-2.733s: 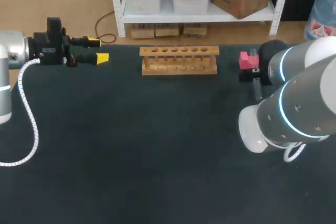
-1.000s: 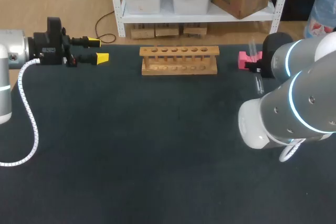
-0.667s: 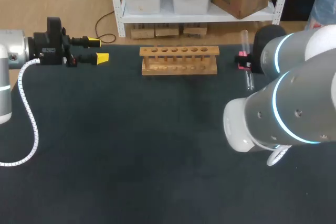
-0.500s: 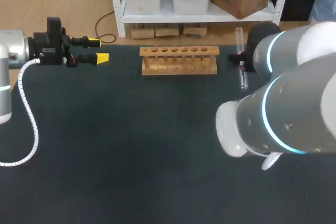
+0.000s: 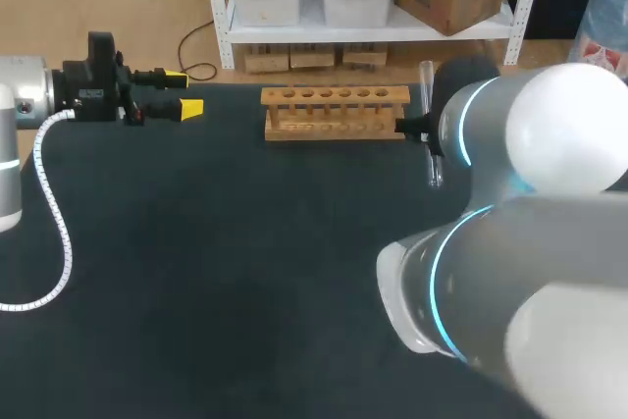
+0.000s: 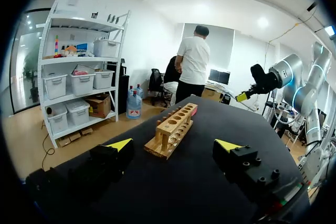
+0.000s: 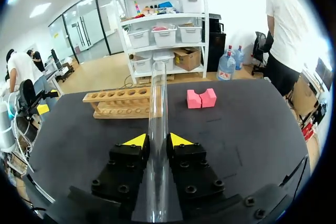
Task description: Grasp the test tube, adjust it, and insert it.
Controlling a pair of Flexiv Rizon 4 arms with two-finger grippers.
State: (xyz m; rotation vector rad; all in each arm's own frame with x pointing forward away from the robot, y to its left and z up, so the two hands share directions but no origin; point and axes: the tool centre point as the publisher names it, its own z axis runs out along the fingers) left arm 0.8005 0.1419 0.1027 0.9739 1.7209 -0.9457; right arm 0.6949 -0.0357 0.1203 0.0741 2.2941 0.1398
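Note:
A clear glass test tube (image 5: pixel 430 134) is held strongly tilted in the air just right of the wooden rack (image 5: pixel 335 112), above the dark table. My right gripper (image 7: pixel 156 140) is shut on the test tube (image 7: pixel 157 108), one yellow tip pressing each side; the tube sticks out well ahead of the fingers. In the head view the right arm's bulk hides the fingers. Ahead of that gripper and a little to the side lies the rack (image 7: pixel 118 103) with its row of holes. My left gripper (image 5: pixel 183 92) hangs open and empty at the table's far left, pointing at the rack (image 6: pixel 173 129).
A pink block (image 7: pixel 201 98) lies on the table beyond the right gripper, beside the rack's end; the right arm hides it in the head view. A white coiled cable (image 5: pixel 54 213) trails from the left arm over the table's left part.
My right arm has carried the test tube leftwards, from near the pink block to just beside the rack's right end. The left arm has not moved.

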